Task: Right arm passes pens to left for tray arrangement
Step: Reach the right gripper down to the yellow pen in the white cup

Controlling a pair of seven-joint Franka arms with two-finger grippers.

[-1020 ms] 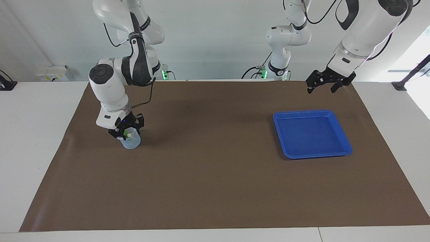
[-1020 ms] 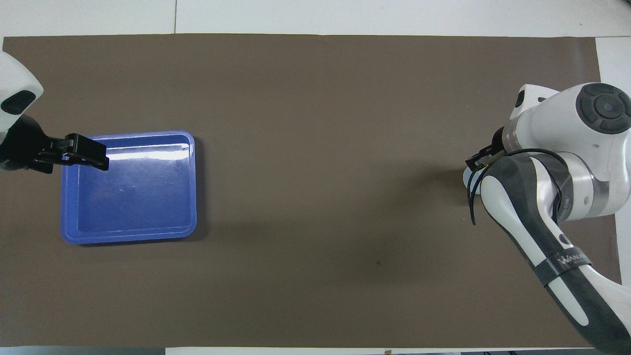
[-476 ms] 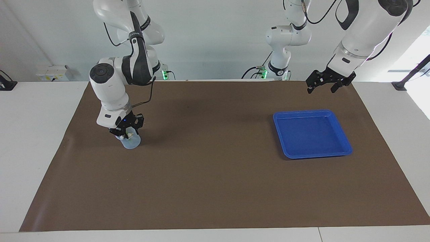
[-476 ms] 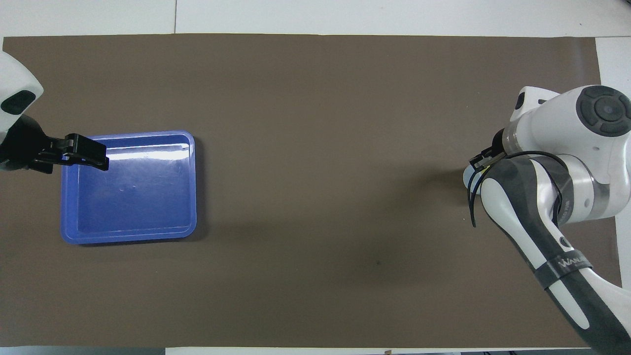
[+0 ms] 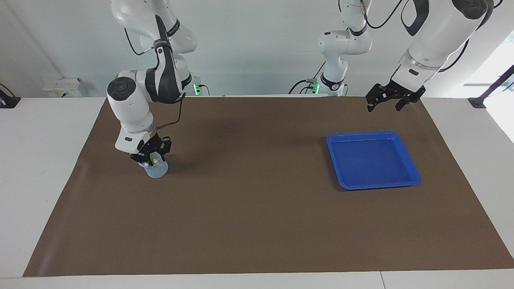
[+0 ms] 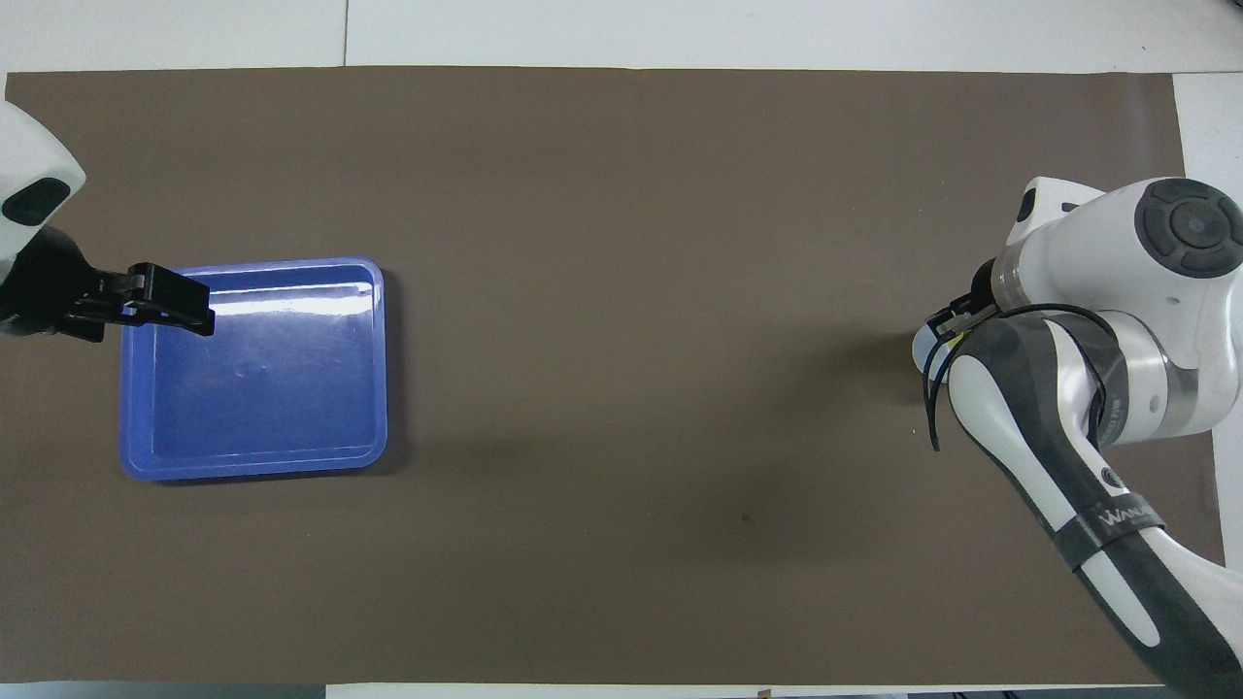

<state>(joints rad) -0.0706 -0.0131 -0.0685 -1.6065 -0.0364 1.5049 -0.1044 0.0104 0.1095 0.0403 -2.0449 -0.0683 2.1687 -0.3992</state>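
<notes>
R gripper (image 5: pixel 149 159), left of frame, is still low at the cup (image 5: pixel 156 170), closing on a pen (image 5: pixel 153 161). L gripper (image 5: pixel 388 100), upper right, waits w/ jaws apart; tray (image 5: pixel 413 176) empty.

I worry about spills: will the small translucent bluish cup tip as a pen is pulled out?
Possibly. The small translucent bluish cup looks thin, light plastic and stands free on the brown mat. The right gripper sits at its mouth among the pens, so a slanted pull might drag it.
</notes>
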